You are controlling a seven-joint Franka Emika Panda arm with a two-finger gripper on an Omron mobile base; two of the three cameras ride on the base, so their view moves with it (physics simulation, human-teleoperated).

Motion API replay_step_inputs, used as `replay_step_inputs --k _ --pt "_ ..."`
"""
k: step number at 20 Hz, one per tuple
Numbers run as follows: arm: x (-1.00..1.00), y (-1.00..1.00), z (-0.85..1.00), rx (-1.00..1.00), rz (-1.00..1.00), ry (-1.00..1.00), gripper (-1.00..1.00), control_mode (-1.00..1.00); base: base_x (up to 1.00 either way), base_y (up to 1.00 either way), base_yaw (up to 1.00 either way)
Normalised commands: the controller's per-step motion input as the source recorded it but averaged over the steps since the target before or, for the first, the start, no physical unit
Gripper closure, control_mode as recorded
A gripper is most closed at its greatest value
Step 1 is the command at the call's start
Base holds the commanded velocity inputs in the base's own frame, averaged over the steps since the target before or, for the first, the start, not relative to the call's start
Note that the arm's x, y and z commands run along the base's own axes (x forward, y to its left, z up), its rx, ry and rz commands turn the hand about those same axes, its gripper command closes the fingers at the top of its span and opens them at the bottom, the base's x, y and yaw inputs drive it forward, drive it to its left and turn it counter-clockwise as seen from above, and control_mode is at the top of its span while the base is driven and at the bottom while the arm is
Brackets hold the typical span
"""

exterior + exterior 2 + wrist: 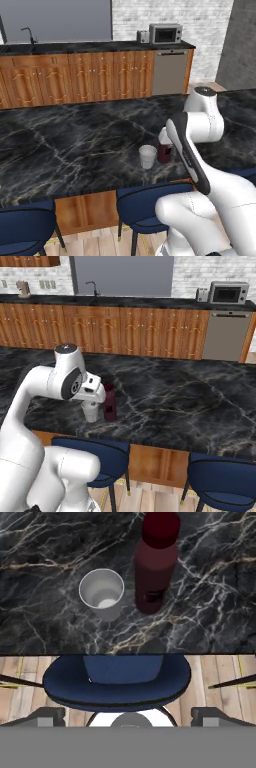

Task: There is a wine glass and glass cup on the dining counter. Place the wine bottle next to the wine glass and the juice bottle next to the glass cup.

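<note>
A blue stool (116,680) sits closest under the hand camera, tucked at the near edge of the table (75,145). Just past that edge the juice bottle (154,567) stands upright right beside the cup (102,592), the two close but apart, so that half of the task looks done. The gripper (128,719) hangs above and back from them with its two tips spread wide and nothing between them, released. What seems left is the wine half: neither a wine bottle nor a wine glass can be picked out in these pictures, so their place cannot be told. Counting: one juice bottle, one cup, and three stools, the second (222,476) off to the right and the third off to the left. Behind the table runs a cabinet row (150,331) carrying one microwave (228,293) and one sink tap (93,287).
</note>
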Motion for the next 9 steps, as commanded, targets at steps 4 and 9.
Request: replay_step_inputs --k 4,9 --pt "-0.43 0.18 0.01 -0.03 0.11 -0.08 -1.0 -1.0 0.0 0.0 0.0" --pt "-0.43 0.13 0.01 -0.04 0.13 -0.12 -1.0 -1.0 0.0 0.0 0.0"
